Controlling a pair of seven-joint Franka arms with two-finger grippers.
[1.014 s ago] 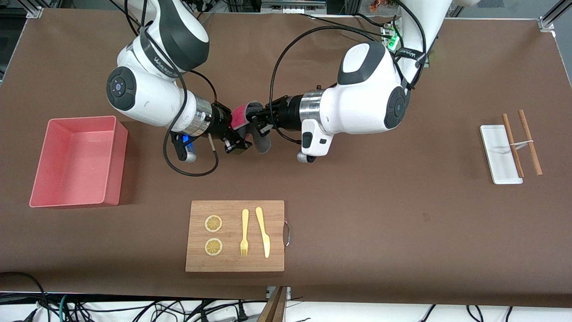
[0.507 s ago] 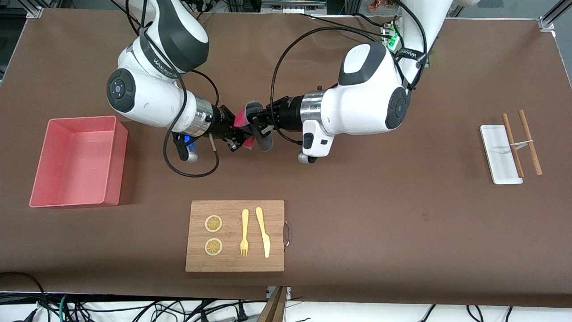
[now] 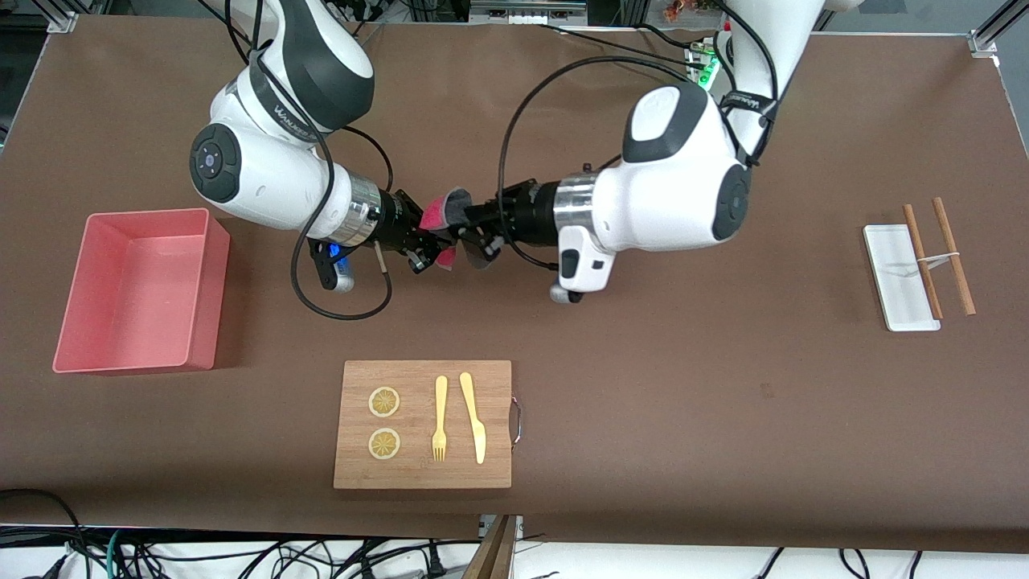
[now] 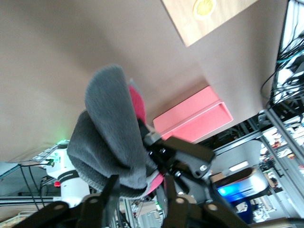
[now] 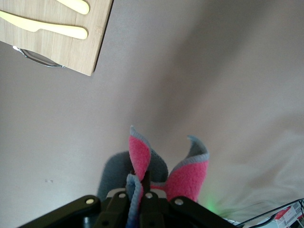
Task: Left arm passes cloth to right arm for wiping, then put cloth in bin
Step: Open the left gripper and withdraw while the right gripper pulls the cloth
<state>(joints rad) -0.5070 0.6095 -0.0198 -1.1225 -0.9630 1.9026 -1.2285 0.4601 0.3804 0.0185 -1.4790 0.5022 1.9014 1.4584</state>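
The cloth (image 3: 447,211), grey on one face and pink on the other, hangs in the air between the two grippers over the bare table middle. My right gripper (image 3: 428,241) is shut on the cloth's folded edge (image 5: 190,178), and its jaws (image 5: 137,190) pinch the pale edging. My left gripper (image 3: 476,232) is open. Its fingers stand apart on either side of the grey bulk of the cloth (image 4: 111,133), with their tips (image 4: 137,183) close to it. The pink bin (image 3: 205,322) stands at the right arm's end of the table and also shows in the left wrist view (image 4: 190,116).
A wooden cutting board (image 3: 422,466) with two lemon slices, a yellow fork and a knife lies nearer to the front camera than the grippers. A flat white tray (image 3: 892,297) with two chopsticks lies at the left arm's end.
My left arm has moved slightly toward its own end of the table and its fingers have opened beside the cloth. The cloth stays in my right gripper.
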